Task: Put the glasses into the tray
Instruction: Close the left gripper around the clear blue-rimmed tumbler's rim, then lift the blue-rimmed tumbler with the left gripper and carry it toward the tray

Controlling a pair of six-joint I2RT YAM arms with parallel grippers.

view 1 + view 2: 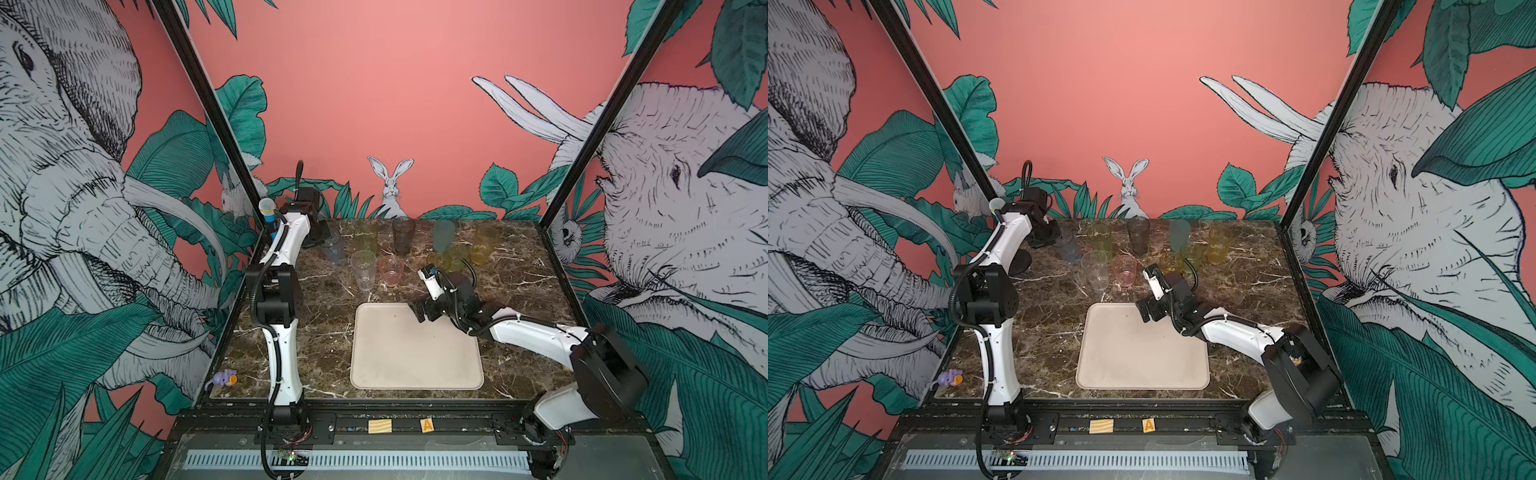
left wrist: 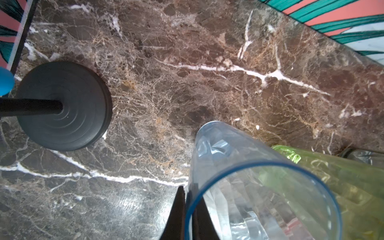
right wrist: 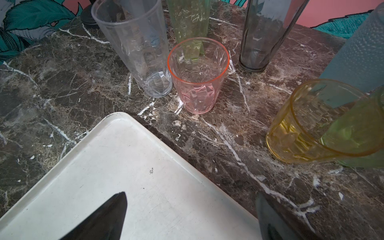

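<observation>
Judging by the flat cream rectangular tray (image 1: 415,353), bare in both top views, 0 of the 9 translucent tinted glasses (image 1: 403,235) are placed. All 9 are grouped on the brown marble tabletop (image 1: 324,332) beyond the tray's far edge. The left gripper (image 2: 188,188) is pinched tight on the rim of the tall grey-blue tumbler (image 2: 239,158), 1 finger inside and 1 outside. Whether its base is clear of the marble I cannot tell. The right gripper (image 3: 191,195) hangs spread wide and empty over the middle of the tray's far edge.

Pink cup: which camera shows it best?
The right wrist view: the pink cup sits close and whole, rim to base. Both top views show the pink cup small and faint. The left wrist view shows only a bit of it, through the grey-blue tumbler.
</observation>
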